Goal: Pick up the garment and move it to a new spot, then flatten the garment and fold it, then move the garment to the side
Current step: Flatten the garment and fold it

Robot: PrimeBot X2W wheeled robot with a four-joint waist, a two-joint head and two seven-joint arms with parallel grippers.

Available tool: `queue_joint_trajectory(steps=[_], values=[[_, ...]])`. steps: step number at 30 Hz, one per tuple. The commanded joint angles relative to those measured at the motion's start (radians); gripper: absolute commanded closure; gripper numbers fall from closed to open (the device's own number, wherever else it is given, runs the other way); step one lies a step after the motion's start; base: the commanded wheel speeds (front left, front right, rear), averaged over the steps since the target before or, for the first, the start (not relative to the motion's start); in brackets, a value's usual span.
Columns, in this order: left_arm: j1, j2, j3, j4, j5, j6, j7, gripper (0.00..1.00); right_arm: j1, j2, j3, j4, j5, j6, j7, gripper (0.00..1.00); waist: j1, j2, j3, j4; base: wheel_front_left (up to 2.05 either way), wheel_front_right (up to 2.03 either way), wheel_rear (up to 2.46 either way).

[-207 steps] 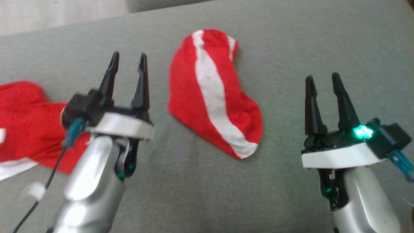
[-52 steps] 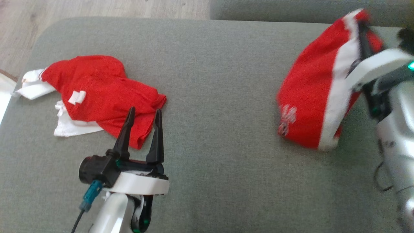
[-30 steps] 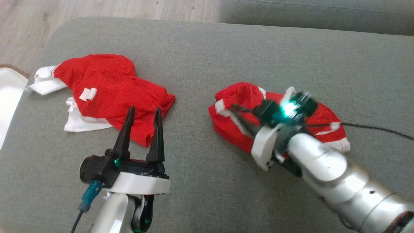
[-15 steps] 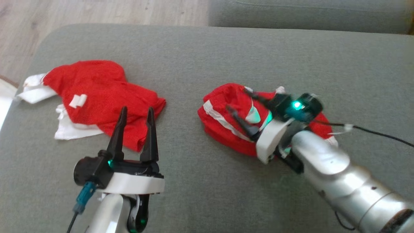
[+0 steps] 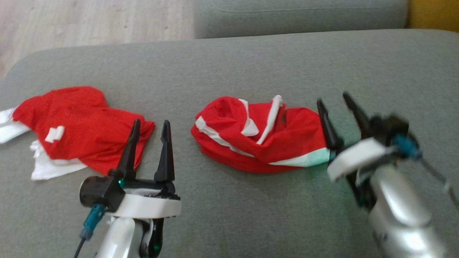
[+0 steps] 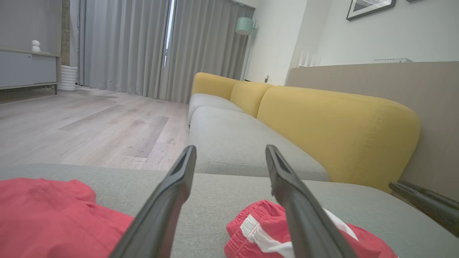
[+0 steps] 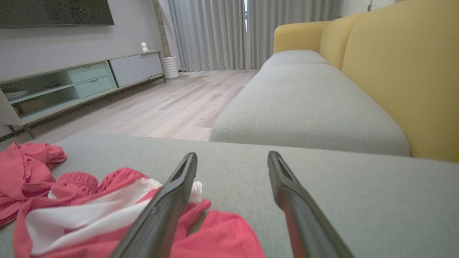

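Red, white-striped garment (image 5: 258, 139) lies crumpled mid-cushion (image 5: 251, 61). At its right end, right gripper (image 5: 332, 98): fingers spread, nothing held; one finger overlaps the garment's edge, contact unclear. Near side, left gripper (image 5: 151, 122): fingers spread, empty, between garment and second red cloth (image 5: 79, 132) at left.

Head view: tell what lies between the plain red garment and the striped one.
Bare cushion separates plain garment from striped garment; the head view shows it, with the left gripper standing before the gap.
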Motion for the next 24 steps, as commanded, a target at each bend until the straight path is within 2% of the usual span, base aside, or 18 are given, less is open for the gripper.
queue_joint_trajectory(steps=[1, 6, 11, 17, 24], values=[[-0.010, 0.003, 0.038, -0.037, 0.005, 0.000, -0.005, 0.00, 0.013, 0.028, 0.000, -0.046, -0.018, 0.007, -0.013, 0.00, 0.0000, -0.0001, -0.002, -0.013, 0.00, 0.00, 0.00], [-0.003, 0.003, 0.037, -0.035, 0.008, -0.009, -0.005, 0.00, 0.160, 0.093, -0.102, -0.140, -0.099, 0.007, -0.014, 0.00, 0.0000, -0.0001, -0.001, -0.040, 0.00, 0.00, 0.00], [-0.007, 0.003, 0.031, -0.033, 0.012, -0.015, -0.005, 0.00, 0.200, 0.114, -0.132, -0.182, -0.133, 0.007, -0.014, 0.00, 0.0000, -0.0001, 0.005, -0.043, 0.00, 0.00, 0.00], [-0.029, 0.003, 0.010, -0.037, 0.014, -0.022, -0.005, 0.00, 0.157, 0.119, -0.149, -0.206, -0.169, 0.007, 0.019, 0.00, 0.0000, -0.0001, 0.036, -0.012, 0.00, 0.00, 0.00], [-0.051, 0.003, -0.002, -0.029, 0.009, -0.024, -0.005, 0.00, 0.024, 0.118, -0.126, -0.138, -0.146, 0.007, 0.161, 0.00, 0.0000, -0.0001, 0.071, 0.041, 0.00, 0.00, 0.00]])
